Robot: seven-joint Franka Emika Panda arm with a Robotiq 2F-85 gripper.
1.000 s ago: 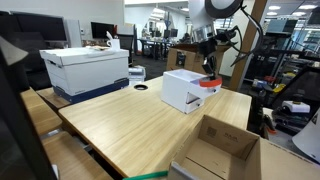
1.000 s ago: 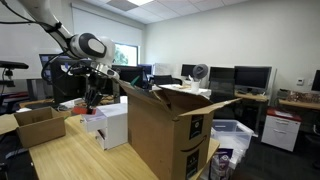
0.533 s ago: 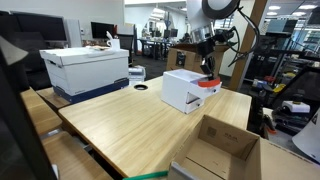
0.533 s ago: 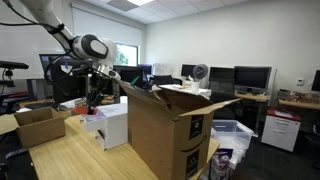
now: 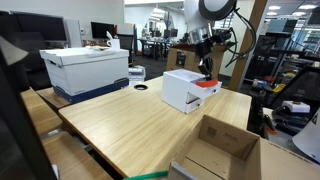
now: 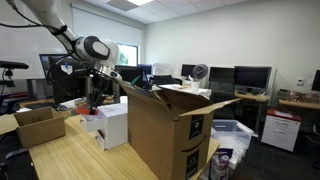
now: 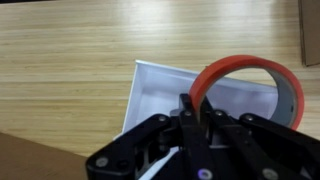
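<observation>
Your gripper (image 7: 197, 108) has its fingers clamped shut on the rim of the red tape roll (image 7: 250, 68), a thin wall that suits a pinch; the roll is held right over the white box (image 7: 160, 85) on the wooden table (image 5: 130, 125); contact unclear; one roll, one white box, two open cardboard boxes (image 5: 225, 150) nearby.

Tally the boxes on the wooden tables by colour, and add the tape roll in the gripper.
White box: 1
White-and-blue box: 1
Cardboard boxes: 2
Red tape roll, held by the gripper: 1
Total: 5
</observation>
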